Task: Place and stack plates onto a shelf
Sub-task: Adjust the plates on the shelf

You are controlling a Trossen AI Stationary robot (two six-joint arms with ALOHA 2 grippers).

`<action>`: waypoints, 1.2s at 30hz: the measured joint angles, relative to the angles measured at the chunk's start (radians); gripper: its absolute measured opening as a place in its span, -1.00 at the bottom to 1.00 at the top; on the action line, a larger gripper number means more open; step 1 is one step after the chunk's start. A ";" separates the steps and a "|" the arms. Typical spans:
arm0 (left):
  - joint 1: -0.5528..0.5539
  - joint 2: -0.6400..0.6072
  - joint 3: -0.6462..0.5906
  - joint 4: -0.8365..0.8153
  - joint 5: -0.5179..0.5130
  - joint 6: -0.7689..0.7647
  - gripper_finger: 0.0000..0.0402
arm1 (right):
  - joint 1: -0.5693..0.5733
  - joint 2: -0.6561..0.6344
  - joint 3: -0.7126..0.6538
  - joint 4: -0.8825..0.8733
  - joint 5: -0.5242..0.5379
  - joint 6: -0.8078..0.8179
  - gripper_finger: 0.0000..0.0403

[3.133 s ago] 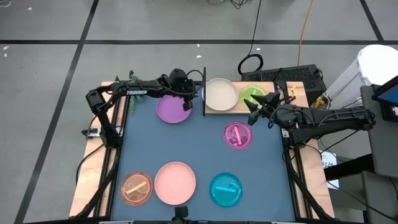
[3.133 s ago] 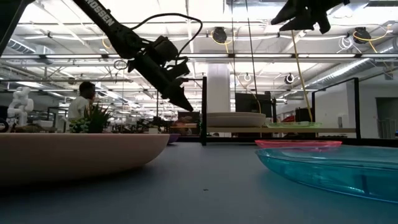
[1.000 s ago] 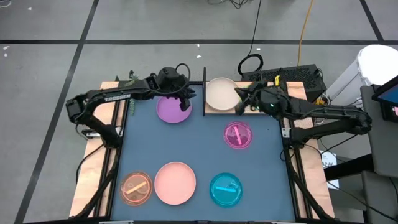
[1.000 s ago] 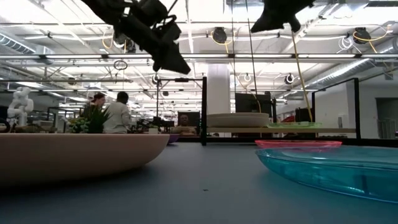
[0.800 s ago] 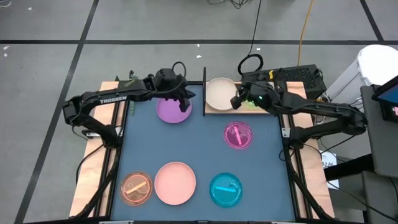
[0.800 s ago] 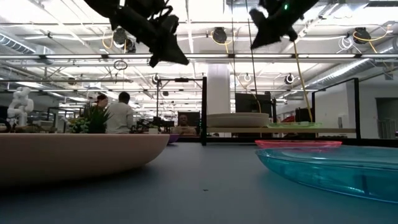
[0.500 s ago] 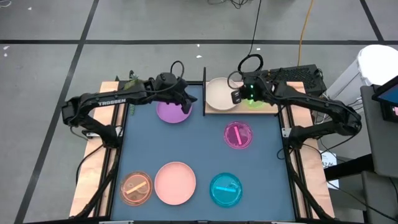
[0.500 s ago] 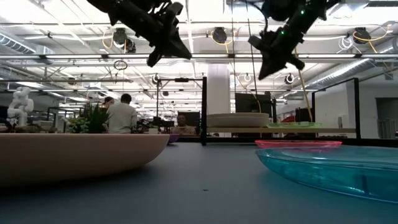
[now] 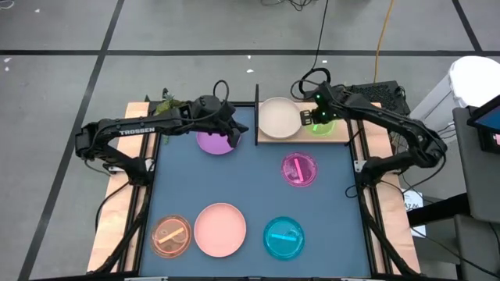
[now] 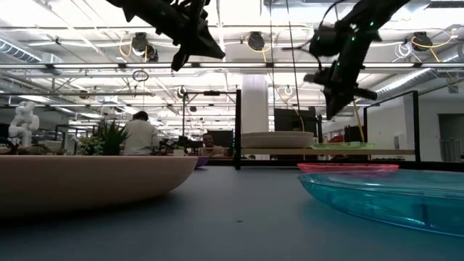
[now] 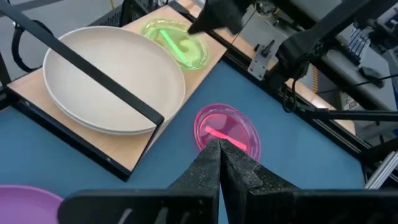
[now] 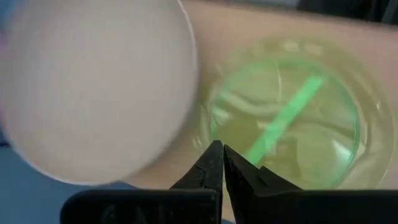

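The shelf is a light wooden board at the far edge, with a black upright panel at its left end. On it rest a cream plate and a green dish. A purple plate lies on the blue mat left of the panel. My left gripper hovers shut above that plate's right edge, holding nothing. My right gripper is shut and points down over the shelf between the cream plate and the green dish, well above them.
On the mat lie a magenta dish at mid right, and an orange dish, a pink plate and a cyan dish along the near edge. A small plant stands at the far left. Cables and gear sit behind the shelf.
My right gripper has come down over the shelf and tipped to point downward, ending between the cream plate and the green dish. My left gripper has risen higher over the purple plate's right edge. No plate has moved.
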 joint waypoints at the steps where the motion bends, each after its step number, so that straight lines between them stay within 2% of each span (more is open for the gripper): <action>1: 0.000 0.000 0.000 0.001 0.000 0.000 -0.98 | -0.003 0.020 0.000 -0.007 -0.002 -0.009 -1.00; 7: 0.001 0.000 0.000 0.001 0.004 0.001 -0.98 | -0.030 0.132 0.000 -0.008 -0.002 -0.043 -1.00; 13: -0.004 0.000 0.000 0.000 0.040 -0.016 -0.98 | -0.048 0.189 0.000 -0.012 -0.002 -0.066 -1.00; 23: -0.019 0.000 0.000 0.001 0.042 -0.030 -0.98 | -0.078 0.192 0.000 -0.013 0.007 -0.087 -1.00; 31: -0.019 0.000 0.000 0.001 0.042 -0.022 -0.98 | -0.081 0.192 -0.002 -0.009 0.058 -0.119 -1.00; 36: -0.019 0.001 0.000 0.001 0.042 -0.015 -0.98 | -0.081 0.191 -0.054 0.028 0.053 -0.113 -1.00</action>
